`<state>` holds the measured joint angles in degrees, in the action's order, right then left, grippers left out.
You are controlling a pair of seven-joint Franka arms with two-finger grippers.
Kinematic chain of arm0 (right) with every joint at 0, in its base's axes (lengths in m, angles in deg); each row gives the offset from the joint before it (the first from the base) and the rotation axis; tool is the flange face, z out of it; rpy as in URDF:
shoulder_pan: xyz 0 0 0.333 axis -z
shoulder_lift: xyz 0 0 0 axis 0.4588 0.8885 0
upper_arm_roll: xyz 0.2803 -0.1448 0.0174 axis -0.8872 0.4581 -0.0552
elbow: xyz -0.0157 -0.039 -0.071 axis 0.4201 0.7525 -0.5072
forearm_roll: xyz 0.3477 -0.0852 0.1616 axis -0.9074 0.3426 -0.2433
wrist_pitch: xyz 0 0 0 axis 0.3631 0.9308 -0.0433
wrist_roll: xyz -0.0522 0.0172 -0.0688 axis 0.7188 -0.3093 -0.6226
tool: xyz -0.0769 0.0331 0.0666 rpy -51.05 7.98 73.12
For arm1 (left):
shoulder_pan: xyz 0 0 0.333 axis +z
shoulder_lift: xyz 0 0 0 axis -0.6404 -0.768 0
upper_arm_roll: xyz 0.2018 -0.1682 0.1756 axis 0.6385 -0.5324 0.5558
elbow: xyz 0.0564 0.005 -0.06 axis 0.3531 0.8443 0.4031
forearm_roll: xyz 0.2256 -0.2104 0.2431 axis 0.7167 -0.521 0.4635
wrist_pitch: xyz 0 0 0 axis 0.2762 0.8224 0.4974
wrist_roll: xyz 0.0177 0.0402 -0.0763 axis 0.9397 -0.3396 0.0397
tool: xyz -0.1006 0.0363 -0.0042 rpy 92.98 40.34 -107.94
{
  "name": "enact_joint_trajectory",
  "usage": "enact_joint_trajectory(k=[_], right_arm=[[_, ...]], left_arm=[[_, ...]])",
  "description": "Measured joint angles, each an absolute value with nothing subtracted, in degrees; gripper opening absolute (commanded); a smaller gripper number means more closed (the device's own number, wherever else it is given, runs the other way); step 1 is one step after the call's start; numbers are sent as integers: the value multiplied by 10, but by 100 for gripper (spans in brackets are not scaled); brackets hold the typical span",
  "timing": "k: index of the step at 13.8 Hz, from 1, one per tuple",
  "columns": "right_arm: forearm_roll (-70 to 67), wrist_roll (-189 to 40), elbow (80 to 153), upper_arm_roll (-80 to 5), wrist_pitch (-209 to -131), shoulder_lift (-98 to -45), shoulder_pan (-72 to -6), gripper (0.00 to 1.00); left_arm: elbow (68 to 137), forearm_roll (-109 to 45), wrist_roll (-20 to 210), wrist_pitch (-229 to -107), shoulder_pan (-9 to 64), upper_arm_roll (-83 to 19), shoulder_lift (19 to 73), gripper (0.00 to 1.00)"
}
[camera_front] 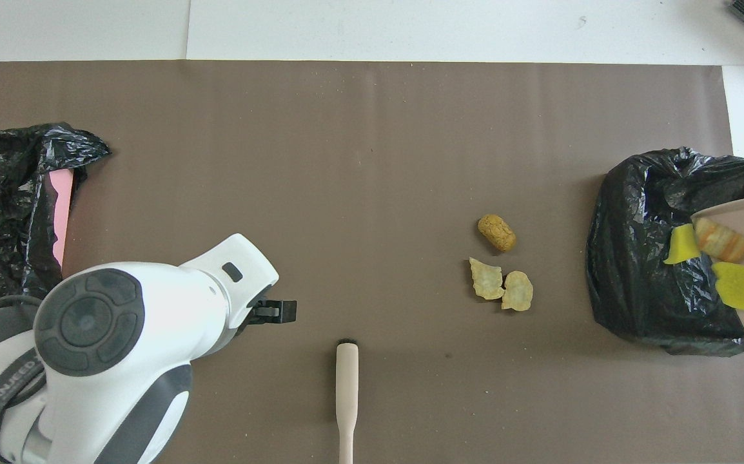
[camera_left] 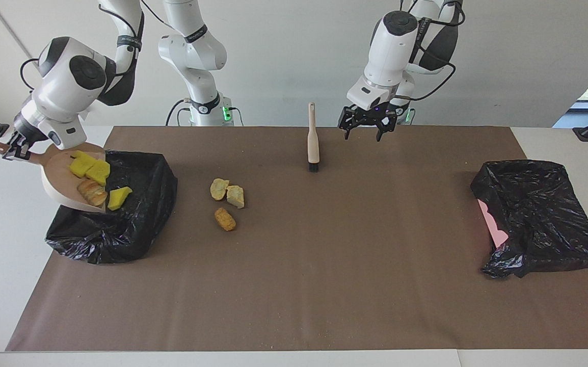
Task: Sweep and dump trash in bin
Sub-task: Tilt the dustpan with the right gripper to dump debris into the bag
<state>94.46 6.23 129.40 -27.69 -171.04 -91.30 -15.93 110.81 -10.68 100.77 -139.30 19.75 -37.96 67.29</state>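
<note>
Three bread chunks loose mid-mat, dustpan tipped over the bin

Closest to the mat's edge farthest from the robots is the orange-brown chunk (camera_left: 225, 219), with two paler chunks (camera_left: 228, 192) touching each other just beside it, all on the brown mat (camera_left: 324, 285). The right gripper (camera_left: 15, 149) is clamped on the handle of the wooden dustpan (camera_left: 57, 176) and holds it tilted over the black-lined bin (camera_left: 121, 224) at the right arm's end. On the pan sit two yellow pieces (camera_left: 95, 172) and one striped bread chunk (camera_left: 91, 192). The brush (camera_left: 313, 138) lies flat near the robots' edge. The left gripper (camera_left: 368, 130) hangs just beside it, fingers spread, holding nothing. A second black bag (camera_left: 538, 219) sits at the left arm's end.
</note>
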Motion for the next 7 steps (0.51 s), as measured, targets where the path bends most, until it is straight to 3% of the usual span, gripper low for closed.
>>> enact_joint_trajectory(k=[7], right_arm=[[980, 30, 1296, -278, -1637, -944, -203, 0]], left_arm=[[922, -99, 855, -1242, 319, -378, 637, 100]])
